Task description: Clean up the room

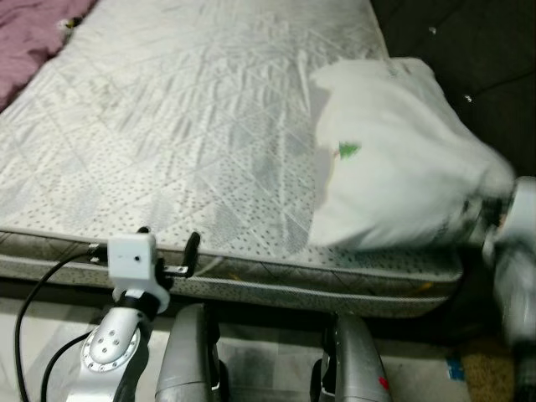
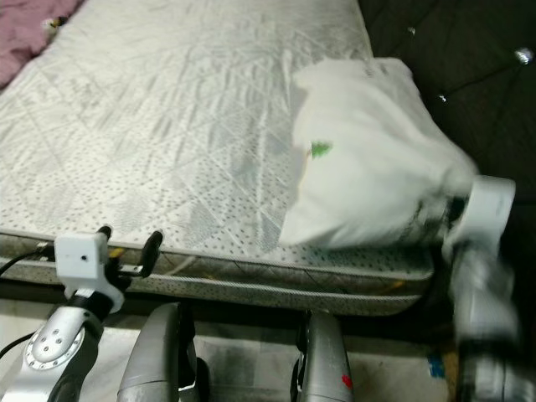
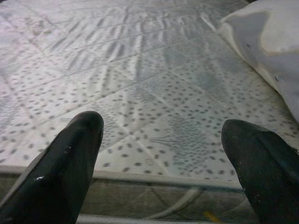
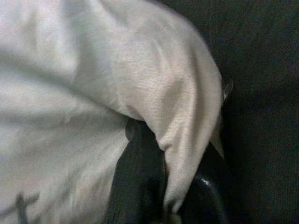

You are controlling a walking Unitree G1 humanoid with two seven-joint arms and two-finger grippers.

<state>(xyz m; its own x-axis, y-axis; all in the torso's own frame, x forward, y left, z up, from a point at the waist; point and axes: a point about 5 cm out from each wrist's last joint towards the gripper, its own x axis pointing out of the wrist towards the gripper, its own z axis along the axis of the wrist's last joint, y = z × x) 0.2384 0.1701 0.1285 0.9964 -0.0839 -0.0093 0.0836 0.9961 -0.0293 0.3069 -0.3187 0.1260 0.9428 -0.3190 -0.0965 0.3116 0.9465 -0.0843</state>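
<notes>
Two pincers: right (image 4: 166,186) grasps pillow (image 1: 394,159) overhanging mattress (image 1: 167,126) edge; left (image 3: 161,163) released.

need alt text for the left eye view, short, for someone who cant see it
A white pillow with a small green mark lies blurred at the right edge of a bare quilted mattress, its corner gripped by the right gripper. The left gripper, jaws open, hovers at the mattress's near edge; a purple blanket lies at the far left.

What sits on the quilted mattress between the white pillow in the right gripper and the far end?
Nothing visible does. The white pillow, pinched by the right gripper, hangs over the grey quilted mattress; only a purple blanket lies at its far left corner.
</notes>
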